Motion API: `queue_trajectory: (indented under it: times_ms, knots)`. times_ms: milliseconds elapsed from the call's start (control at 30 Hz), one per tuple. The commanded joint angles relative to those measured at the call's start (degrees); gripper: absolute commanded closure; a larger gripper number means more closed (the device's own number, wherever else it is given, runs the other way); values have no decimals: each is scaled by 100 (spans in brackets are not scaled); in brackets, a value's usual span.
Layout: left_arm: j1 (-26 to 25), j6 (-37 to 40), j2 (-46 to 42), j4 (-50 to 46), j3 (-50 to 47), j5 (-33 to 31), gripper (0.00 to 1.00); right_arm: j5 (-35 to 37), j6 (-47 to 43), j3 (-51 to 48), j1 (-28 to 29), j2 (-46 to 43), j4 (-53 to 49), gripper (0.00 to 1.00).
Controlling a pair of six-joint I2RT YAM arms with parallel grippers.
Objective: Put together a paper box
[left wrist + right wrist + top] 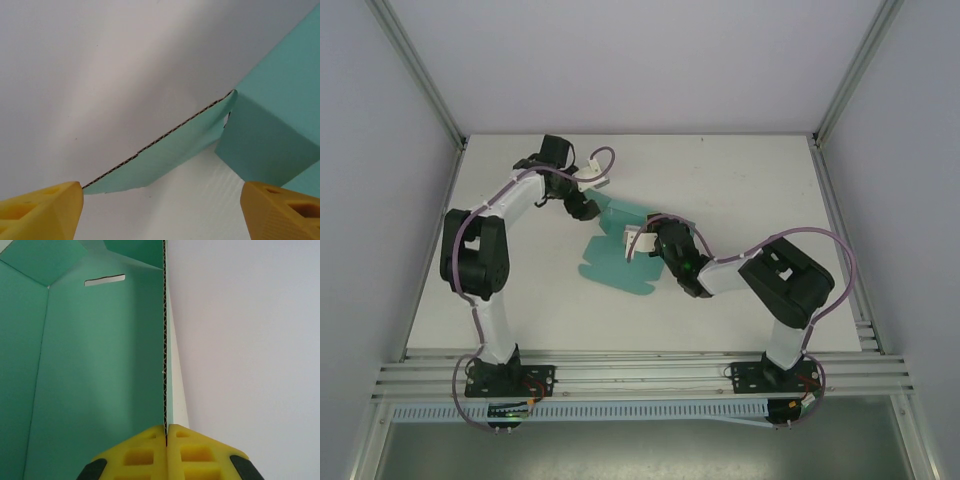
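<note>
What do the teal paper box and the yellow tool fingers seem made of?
The paper box looks like thin corrugated card with matte teal faces; its cut edge shows a dark fluted core. The fingers of the right tool are probably hard plastic: matte yellow, with moulded pockets.

White tabletop (pixel 740 190), centre frame | aluminium rails (pixel 640 372), bottom edge | pale walls (pixel 380 200), left and right | corner posts (pixel 418 70), upper corners
</note>
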Motion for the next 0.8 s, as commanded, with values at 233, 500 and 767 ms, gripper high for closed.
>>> queue_trajectory:
  times_ms: [233, 500, 767]
  knots:
    - [4, 1436, 12, -95, 331, -347, 17, -176, -102, -8, 40, 21, -1119, 100]
    - [1, 1703, 544, -1471, 1101, 90, 18, -77, -230, 144, -15, -69, -1326, 100]
    - [2, 2109, 615, -1874, 1370, 385, 18, -131, -812, 302, -36, -262, -1132, 100]
